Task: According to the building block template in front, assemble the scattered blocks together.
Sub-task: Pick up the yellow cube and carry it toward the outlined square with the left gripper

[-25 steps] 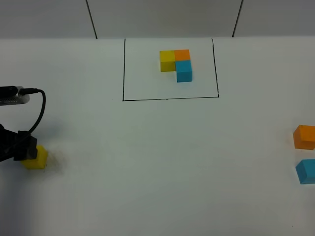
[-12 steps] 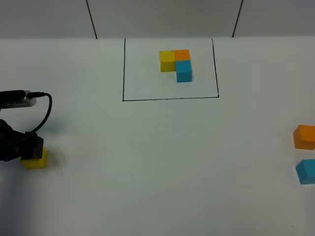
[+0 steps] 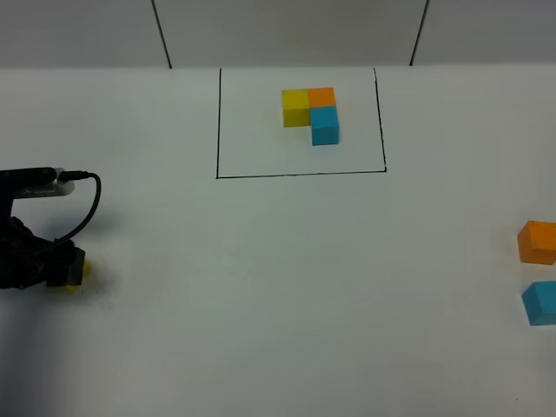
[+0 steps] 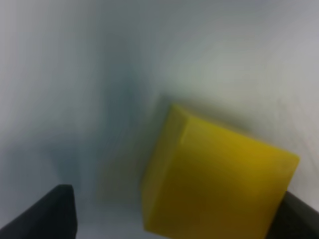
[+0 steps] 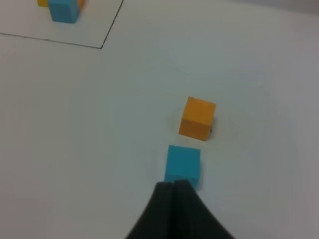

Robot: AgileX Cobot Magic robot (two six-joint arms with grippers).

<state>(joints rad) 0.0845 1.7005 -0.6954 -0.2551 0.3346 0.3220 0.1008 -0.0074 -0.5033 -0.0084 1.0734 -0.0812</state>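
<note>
My high feed is bright and even; the white table (image 3: 278, 287) looks nearly washed out, with a faint soft shadow by the left gripper (image 3: 62, 268). My left wrist feed is badly defocused, with the yellow cube (image 4: 214, 179) smeared and grey shade beside it. The right wrist feed is clearer, only slightly soft.

Hidden, cropped and blurred on the bench (image 3: 261, 287)

From high up, shows only a sliver of the yellow cube (image 3: 84, 271) past the left claw (image 3: 65, 269), itself cut by the picture's edge; crops the orange cube (image 3: 539, 241) and light blue cube (image 3: 540, 302) at the opposite edge. From the left wrist, blurs everything, cuts off part of the yellow cube, catches only two dark fingertips (image 4: 55, 214) in the corners. From the right wrist, clips the building block template (image 5: 63, 10) to its blue cube plus yellow and orange slivers; hides the light blue cube's near edge behind the right claw (image 5: 173, 188), itself cropped.
</note>
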